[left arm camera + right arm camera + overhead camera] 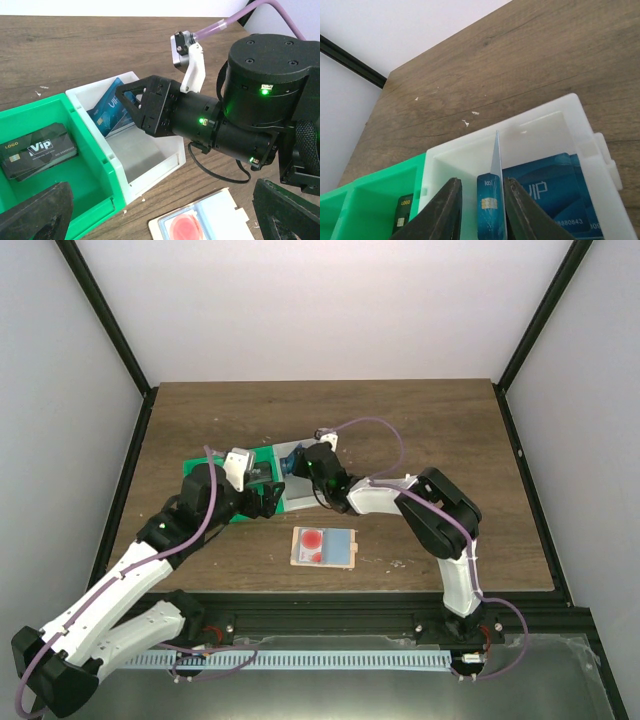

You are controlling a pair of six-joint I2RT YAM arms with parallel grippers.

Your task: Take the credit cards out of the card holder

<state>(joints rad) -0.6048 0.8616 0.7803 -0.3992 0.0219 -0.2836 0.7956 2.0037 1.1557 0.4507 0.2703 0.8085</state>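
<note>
Card holder (325,547), a flat tan bifold wallet, lay open on the table (450,440), with the pale red-circled plastic card (312,543) inside. Left end effector (264,496) hovered wide open and empty. Farther off, right end effector (481,186), jaws narrowly parted, flanked a bright blue plastic card (487,205) in the translucent white box (555,107). Probable step: release. The next move would call for extracting the pale card.

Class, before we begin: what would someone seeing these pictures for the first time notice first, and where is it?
A blue card stands on edge between the fingers of the right gripper, over the white box beside the green tray at mid-table. Nearer the arms, the card holder lies open on the wood, with a pale card with red circles in its left half as seen from above.
</note>
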